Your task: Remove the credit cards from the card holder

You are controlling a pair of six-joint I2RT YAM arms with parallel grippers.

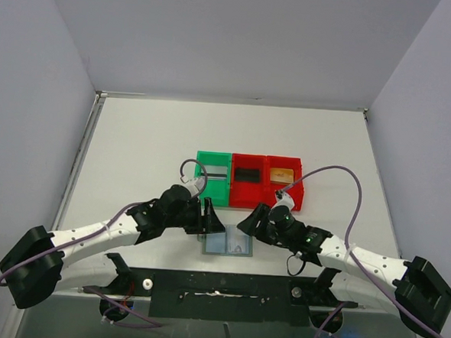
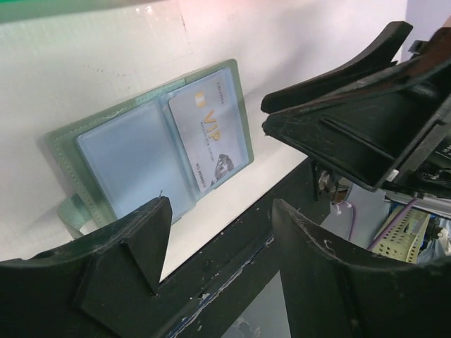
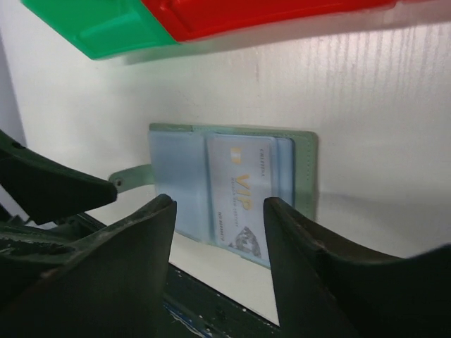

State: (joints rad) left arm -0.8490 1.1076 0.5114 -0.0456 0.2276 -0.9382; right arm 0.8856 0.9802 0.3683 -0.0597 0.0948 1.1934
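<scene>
Spread apart and gripping nothing at the left claw (image 1: 209, 216) (image 2: 222, 232); parted and empty too at the right claw (image 1: 247, 222) (image 3: 218, 218). Two claws in all, tips turned toward each other, close but not touching. Just below and between them, lying open and flat: one card holder (image 1: 228, 244) (image 2: 127, 151) (image 3: 176, 165), grey-green at the rim, with two pale blue-grey pockets and a small strap tab on the left claw's side. Tucked in the pocket nearer the right claw: one credit card (image 2: 211, 130) (image 3: 243, 190), pale with gold "VIP" lettering, the only one seen in the holder; cannot tell whether the other pocket holds any. Beyond the claws, in a row and side by side: three bins, namely one green bin (image 1: 212, 179) past the left claw and two red bins (image 1: 248, 181) (image 1: 285, 180) past the right. Underneath everything, a plain white counter (image 1: 135, 148), with a dark strip along its near edge behind the claws. All around, pale grey walls (image 1: 233, 39) on three sides.
</scene>
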